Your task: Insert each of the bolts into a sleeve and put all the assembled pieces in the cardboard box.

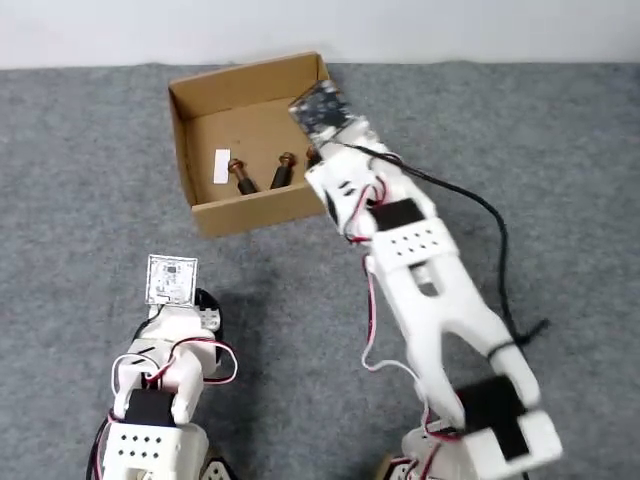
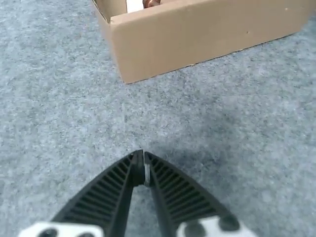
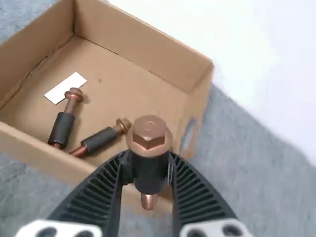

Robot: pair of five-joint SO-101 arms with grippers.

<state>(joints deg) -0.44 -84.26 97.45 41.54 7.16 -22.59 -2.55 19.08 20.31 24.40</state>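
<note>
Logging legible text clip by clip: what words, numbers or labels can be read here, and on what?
No text can be read.
White sticker on the cardboard box floor: looks blank.
Head of the bolt in the right gripper: a raised mark, too blurred to read.

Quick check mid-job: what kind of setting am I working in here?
Probably a lab-style tabletop bench: grey felt-like mat, plain white wall, and a cardboard box holding two sleeved bolts.
</note>
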